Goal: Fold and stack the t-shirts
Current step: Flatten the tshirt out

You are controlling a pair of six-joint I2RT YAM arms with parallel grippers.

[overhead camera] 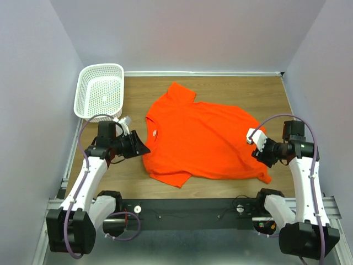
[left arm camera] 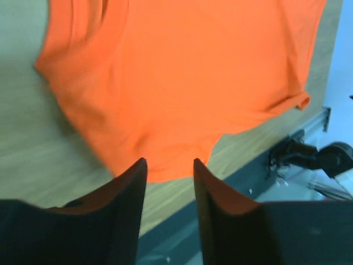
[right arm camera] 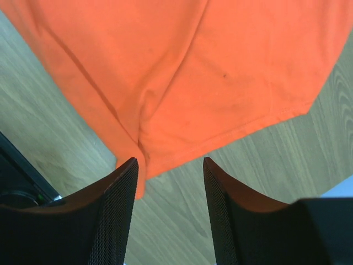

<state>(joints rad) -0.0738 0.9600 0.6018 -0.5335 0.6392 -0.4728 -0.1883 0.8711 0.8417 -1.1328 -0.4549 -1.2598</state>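
The orange-red t-shirt point(overhead camera: 204, 138) is laid flat across the middle of the table point(overhead camera: 242, 91), collar toward 9 o'clock and hem toward 3 o'clock, so that both ends can be reached at once. The left pincer point(overhead camera: 142, 148) is moving well above the shirt's 8 o'clock edge, jaws apart with nothing between them. The right pincer point(overhead camera: 259, 155) is likewise above the 4 o'clock hem corner, apart and empty (in both wrist views the cloth lies beyond the fingertips). No fold is made yet, and a paired pinch is judged to be in preparation. The white basket point(overhead camera: 83, 96) is kept at 10 o'clock, apart from the shirt
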